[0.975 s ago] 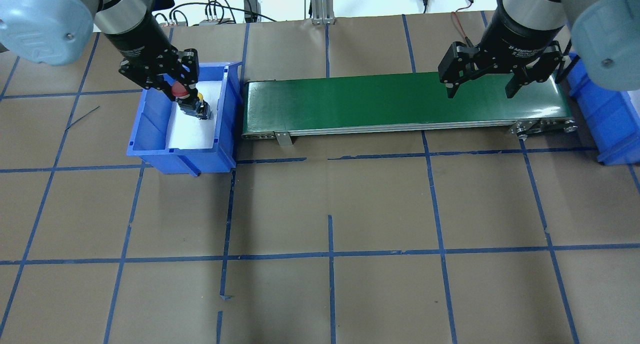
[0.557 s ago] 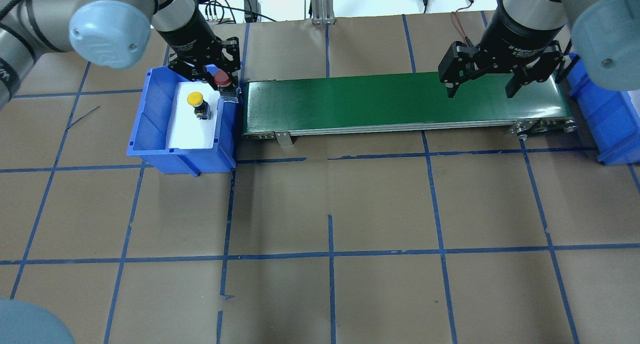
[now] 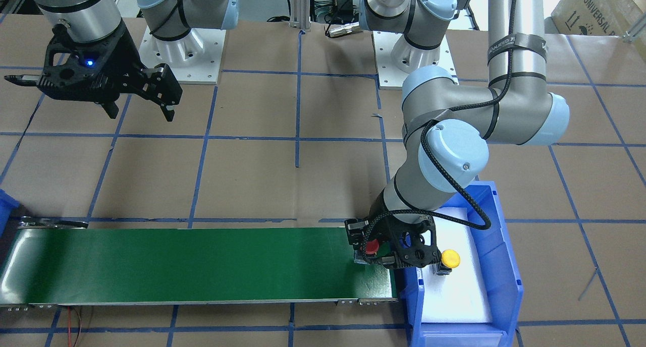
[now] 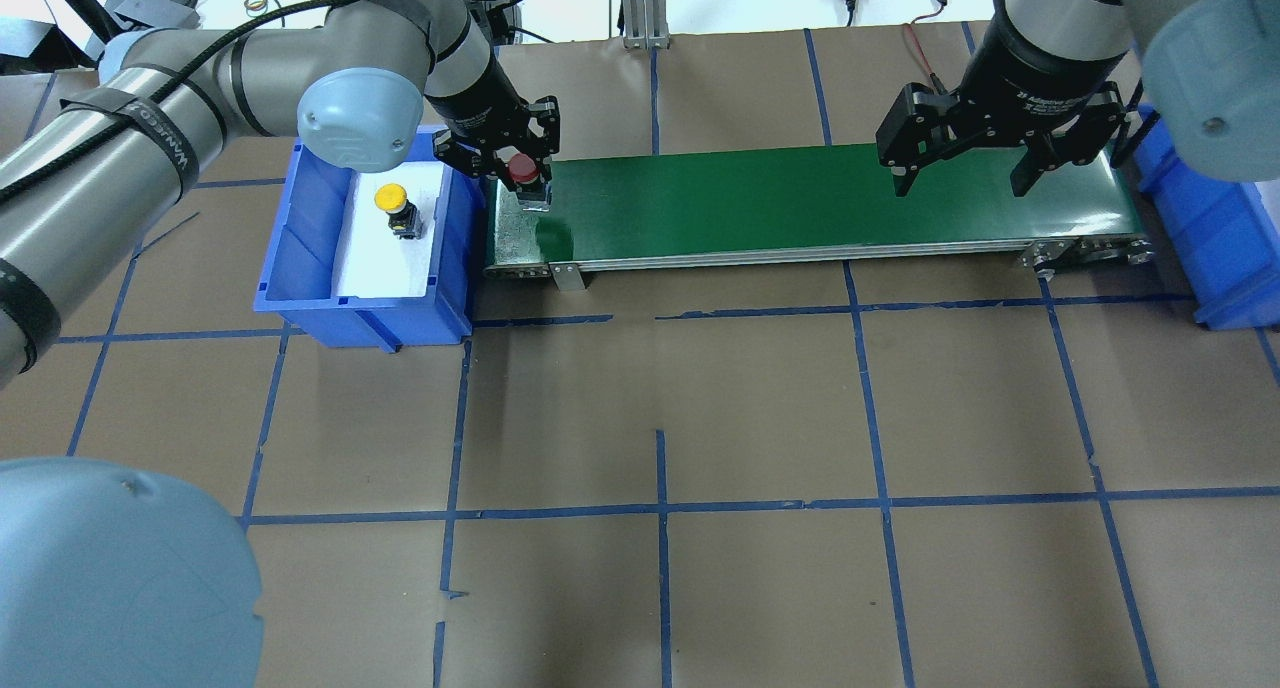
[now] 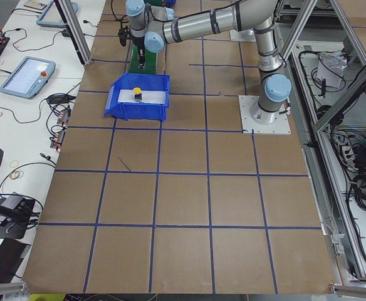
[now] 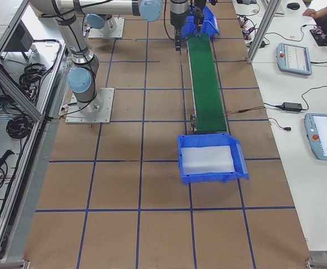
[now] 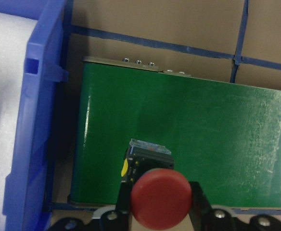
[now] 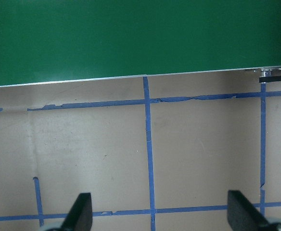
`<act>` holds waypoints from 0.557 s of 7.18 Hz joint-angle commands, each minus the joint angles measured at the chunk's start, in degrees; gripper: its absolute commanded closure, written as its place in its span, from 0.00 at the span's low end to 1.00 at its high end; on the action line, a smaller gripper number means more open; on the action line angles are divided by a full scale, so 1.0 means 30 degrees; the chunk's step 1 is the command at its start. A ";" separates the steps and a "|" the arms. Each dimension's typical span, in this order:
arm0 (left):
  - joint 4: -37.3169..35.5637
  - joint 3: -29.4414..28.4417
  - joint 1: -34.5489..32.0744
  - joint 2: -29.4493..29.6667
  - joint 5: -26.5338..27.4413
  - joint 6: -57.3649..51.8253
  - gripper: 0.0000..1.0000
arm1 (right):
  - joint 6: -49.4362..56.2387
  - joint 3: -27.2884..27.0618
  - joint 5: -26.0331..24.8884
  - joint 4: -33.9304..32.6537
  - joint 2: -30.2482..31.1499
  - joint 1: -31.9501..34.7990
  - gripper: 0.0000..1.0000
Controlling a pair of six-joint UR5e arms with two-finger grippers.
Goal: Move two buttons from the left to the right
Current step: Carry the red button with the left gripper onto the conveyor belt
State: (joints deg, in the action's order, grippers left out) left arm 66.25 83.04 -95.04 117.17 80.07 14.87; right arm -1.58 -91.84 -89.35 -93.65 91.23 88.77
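The red button [image 4: 522, 167] is held in my left gripper [image 4: 524, 175], which is shut on it just above the left end of the green conveyor belt [image 4: 800, 203]. In the left wrist view the red cap [image 7: 159, 196] sits between the fingers, with its dark switch body over the belt [image 7: 203, 144]. The yellow button [image 4: 390, 199] stands upright on white foam in the blue bin [image 4: 300, 258]. My right gripper [image 4: 962, 183] hangs open and empty over the table beside the belt.
A second blue bin [image 4: 1220, 228] stands past the belt's right end, lined with white foam [image 6: 207, 159]. Brown paper with blue tape lines covers the table. Cables and devices lie along the far edge.
My left gripper has lifted the red button out of the blue bin and carried it right, over the belt's left end. The yellow button and the right arm have stayed put.
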 commanded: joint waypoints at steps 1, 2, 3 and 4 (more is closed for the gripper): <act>-0.0893 0.0326 -0.0018 0.0287 -0.0031 0.0201 0.75 | 0.0000 0.0000 -0.0013 0.0014 0.0001 0.0000 0.00; -0.1161 0.0387 -0.0047 0.0462 -0.0089 0.0346 0.72 | 0.0000 0.0000 -0.0013 0.0014 0.0001 0.0000 0.00; -0.1106 0.0446 -0.0047 0.0435 -0.0090 0.0637 0.57 | 0.0000 0.0000 -0.0013 -0.0015 0.0001 0.0000 0.00; -0.1018 0.0737 -0.0047 0.0435 -0.0061 0.0524 0.52 | 0.0000 0.0000 -0.0013 0.0014 0.0001 0.0000 0.00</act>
State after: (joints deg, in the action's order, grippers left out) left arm 63.14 84.48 -95.17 118.42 79.85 16.36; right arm -1.58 -91.84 -89.38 -93.64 91.23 88.77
